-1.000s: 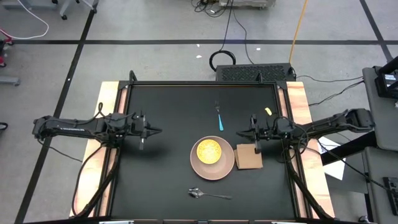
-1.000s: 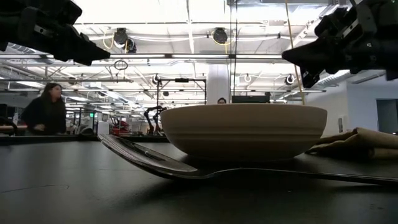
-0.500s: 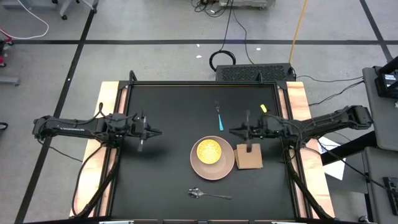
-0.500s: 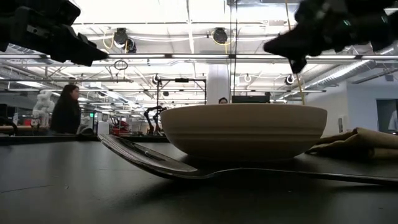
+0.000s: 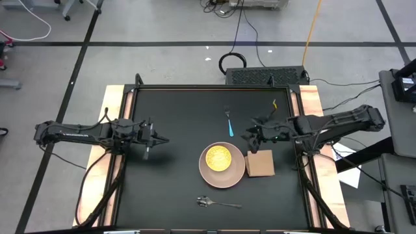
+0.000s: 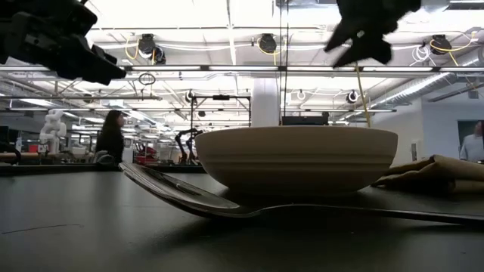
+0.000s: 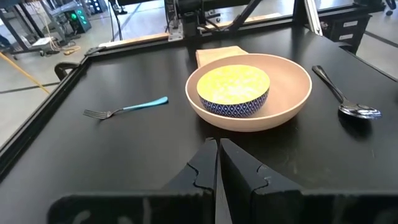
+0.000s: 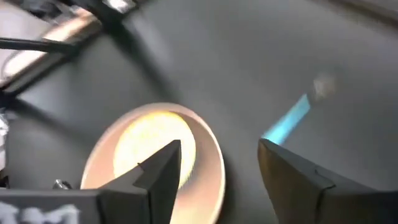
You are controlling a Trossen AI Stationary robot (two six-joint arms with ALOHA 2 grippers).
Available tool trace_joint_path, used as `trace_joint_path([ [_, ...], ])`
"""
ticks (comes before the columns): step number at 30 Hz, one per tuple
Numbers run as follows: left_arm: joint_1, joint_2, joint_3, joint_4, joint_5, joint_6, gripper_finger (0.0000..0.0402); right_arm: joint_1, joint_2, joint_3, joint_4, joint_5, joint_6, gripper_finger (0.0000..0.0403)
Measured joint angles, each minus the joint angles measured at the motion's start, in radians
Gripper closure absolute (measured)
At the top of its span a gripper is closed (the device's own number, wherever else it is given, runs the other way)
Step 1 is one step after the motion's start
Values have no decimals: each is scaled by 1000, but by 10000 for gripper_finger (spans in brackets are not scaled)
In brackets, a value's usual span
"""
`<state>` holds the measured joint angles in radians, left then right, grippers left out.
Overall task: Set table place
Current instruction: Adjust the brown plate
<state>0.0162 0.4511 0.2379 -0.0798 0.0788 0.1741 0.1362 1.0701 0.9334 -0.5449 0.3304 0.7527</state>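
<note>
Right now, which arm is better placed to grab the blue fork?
Likely the right: its tool hangs open close beside the fork, while the left tool is shut, waiting at the table's far side.

On the table [image 5: 169, 188] we've got one pink plate [image 5: 235, 172], one yellow dish [image 5: 218, 156] in it, one tan napkin [image 5: 260, 164], one blue-handled fork [image 5: 229, 122], one spoon [image 5: 218, 203]. Two grippers: left [image 5: 162, 138], right [image 5: 249, 136].

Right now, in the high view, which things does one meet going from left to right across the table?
Left end effector → spoon → yellow dish on the pink plate → right end effector → napkin.
</note>
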Motion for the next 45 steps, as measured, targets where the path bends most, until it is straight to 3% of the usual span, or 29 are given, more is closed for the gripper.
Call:
trace_joint_path([
  [5,0,0,0,-1,9,8,376,3,68,3,-119,-103,201,191],
  [18,0,0,0,-9,49,-53,376,3,312,3,-61,-182,234,201],
  [29,0,0,0,-35,78,-52,376,3,390,3,-69,-255,291,202],
  [45,0,0,0,-60,80,-21,376,4,427,3,-11,-258,295,202],
])
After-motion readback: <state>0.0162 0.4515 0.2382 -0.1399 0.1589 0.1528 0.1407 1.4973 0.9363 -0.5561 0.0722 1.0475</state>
